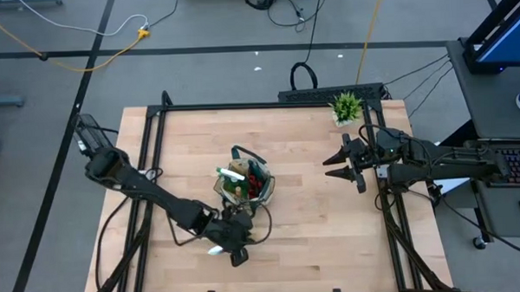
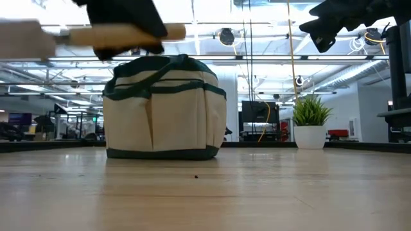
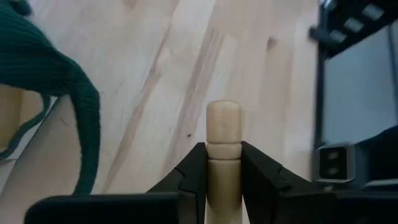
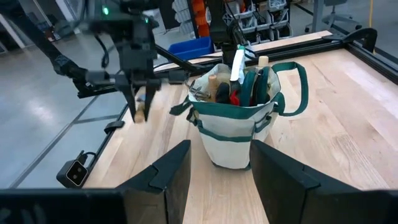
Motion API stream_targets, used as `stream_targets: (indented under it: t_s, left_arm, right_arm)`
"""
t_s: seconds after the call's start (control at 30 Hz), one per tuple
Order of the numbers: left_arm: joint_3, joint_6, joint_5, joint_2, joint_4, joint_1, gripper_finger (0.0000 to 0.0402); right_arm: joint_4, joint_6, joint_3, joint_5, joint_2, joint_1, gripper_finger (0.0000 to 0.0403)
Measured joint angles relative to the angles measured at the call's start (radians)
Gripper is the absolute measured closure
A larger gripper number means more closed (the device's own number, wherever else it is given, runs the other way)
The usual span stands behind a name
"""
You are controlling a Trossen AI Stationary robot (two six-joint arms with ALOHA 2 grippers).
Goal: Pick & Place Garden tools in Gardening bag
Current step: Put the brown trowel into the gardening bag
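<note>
The khaki gardening bag (image 1: pixel 244 188) with green trim stands upright on its base at the table's middle. It also shows in the low view (image 2: pixel 164 109) and the right wrist view (image 4: pixel 239 121). Several tools stick out of its top (image 4: pixel 236 84). My left gripper (image 1: pixel 236 251) is just near of the bag, shut on a wooden-handled tool (image 2: pixel 115 35) whose metal end is blurred. My right gripper (image 1: pixel 330 165) is open and empty, raised to the right of the bag (image 4: pixel 221 168). My left gripper pinches the tool's wooden handle (image 3: pixel 224 155) between its two fingers, close to the handle's rounded free end (image 3: pixel 224 118), which pokes out past the fingertips. The fingers come from above and lie across the handle. The tool hangs about level, lifted clear of the table, near the height of the bag's top.
A small potted green plant (image 1: pixel 347 106) stands at the table's far right corner. A dark metal frame (image 1: pixel 241 105) runs along the table's edges. Bare wood (image 1: pixel 315 239) lies near and right of the bag.
</note>
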Motion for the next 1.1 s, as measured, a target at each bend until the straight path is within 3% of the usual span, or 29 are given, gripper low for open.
stream_targets:
  t_s: [0.47, 0.87, 1.1]
  left_arm:
    - [0.001, -0.261, -0.02, -0.188, 0.02, 0.031, 0.0331]
    - [0.002, -0.179, -0.067, -0.222, 0.422, 0.078, 0.0331]
    - [0.002, -0.184, -0.116, -0.221, 0.554, 0.101, 0.0331]
  right_arm:
    - [0.0, -0.003, 0.0, 0.0, 0.0, 0.0, 0.0248]
    - [0.0, -0.003, 0.0, -0.003, 0.0, 0.0, 0.0248]
    - [0.0, -0.002, 0.0, -0.003, 0.0, 0.0, 0.0248]
